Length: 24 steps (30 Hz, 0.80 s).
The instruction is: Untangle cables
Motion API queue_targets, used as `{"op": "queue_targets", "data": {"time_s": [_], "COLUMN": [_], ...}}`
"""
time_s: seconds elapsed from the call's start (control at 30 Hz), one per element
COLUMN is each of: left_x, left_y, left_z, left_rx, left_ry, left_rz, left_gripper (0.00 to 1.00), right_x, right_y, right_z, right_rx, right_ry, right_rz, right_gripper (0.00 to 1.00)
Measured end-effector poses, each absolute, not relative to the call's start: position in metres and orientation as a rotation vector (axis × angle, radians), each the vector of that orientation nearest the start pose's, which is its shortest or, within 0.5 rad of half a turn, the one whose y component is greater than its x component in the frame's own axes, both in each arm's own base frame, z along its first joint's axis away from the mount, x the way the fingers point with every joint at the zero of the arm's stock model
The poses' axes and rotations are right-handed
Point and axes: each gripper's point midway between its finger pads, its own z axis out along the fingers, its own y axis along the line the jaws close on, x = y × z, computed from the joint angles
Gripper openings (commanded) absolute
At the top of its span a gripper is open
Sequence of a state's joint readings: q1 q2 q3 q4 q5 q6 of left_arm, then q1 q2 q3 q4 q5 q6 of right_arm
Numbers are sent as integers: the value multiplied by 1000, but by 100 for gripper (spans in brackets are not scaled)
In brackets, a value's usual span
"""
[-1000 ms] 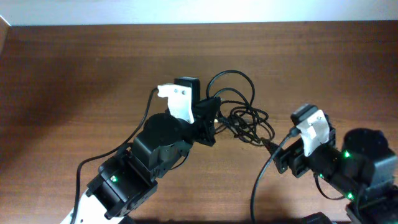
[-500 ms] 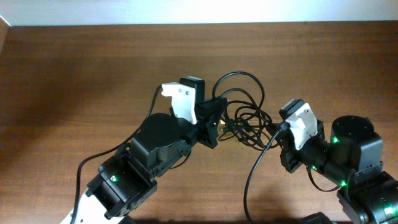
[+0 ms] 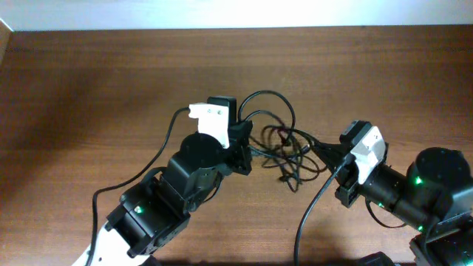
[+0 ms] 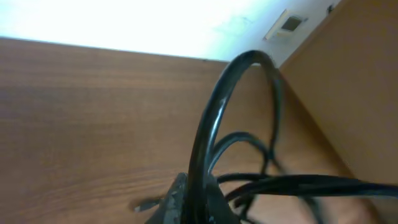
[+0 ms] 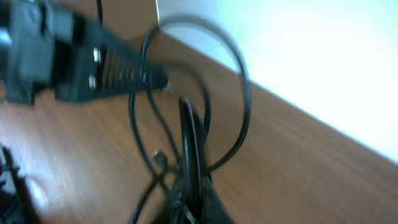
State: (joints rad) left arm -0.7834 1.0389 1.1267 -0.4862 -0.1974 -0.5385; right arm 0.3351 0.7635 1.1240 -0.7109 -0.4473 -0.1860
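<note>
The cables (image 3: 284, 151) are thin black cords tangled in loops above the brown table, between my two grippers. My left gripper (image 3: 250, 145) is shut on one cord at the tangle's left side. In the left wrist view that cord (image 4: 211, 118) rises from the shut gripper (image 4: 194, 205) in a tall arc. A small silvery plug tip (image 4: 144, 204) hangs in the air beside it. My right gripper (image 3: 319, 148) is shut on a cord at the tangle's right side. In the right wrist view that gripper (image 5: 193, 202) pinches a black strand (image 5: 186, 130), and the left arm's fingers (image 5: 118, 65) show at upper left.
The wooden table (image 3: 111, 81) stretches below the tangle, with a pale wall along its far edge (image 3: 236, 15). Thicker black arm wires trail near the front, one by the left arm (image 3: 159, 159) and one by the right arm (image 3: 310, 207).
My right gripper moved up and left to the tangle and shut on a cord. The tangle is now stretched between both grippers and its top loop has shrunk. The left gripper stayed shut.
</note>
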Motion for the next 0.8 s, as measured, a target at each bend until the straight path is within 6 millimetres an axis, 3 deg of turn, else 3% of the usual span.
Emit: {"op": "queue_targets", "data": {"time_s": [0.1,0.3,0.4,0.5,0.53,0.6,0.67,0.8], "left_x": [269,274,277,279,280,281,280,276], "left_y": [-216,-219,-210,-208,-210,-210,-209,-205], "left_z": [315,297,295,296,300,302,311,336], "left_rx": [116,121,44,-27,-41,-48,-56,-72], "left_ry": [2071,2123,2132,2127,2113,2104,2074,1992], "left_rz": [-614,-568,-539,-560,-576,-586,-605,-666], "left_gripper": [0,0,0,0,0,0,0,0], "right_x": [219,222,236,241,242,243,243,242], "right_y": [155,152,120,92,86,77,70,74], "right_z": [377,381,380,358,355,349,346,344], "right_rx": [-753,-701,-471,-325,-299,-249,-218,-236], "right_ry": [1688,1697,1769,1889,1905,1936,1953,1960], "right_rz": [533,540,409,289,253,214,182,204], "right_gripper": [4,4,4,4,16,73,87,89]}}
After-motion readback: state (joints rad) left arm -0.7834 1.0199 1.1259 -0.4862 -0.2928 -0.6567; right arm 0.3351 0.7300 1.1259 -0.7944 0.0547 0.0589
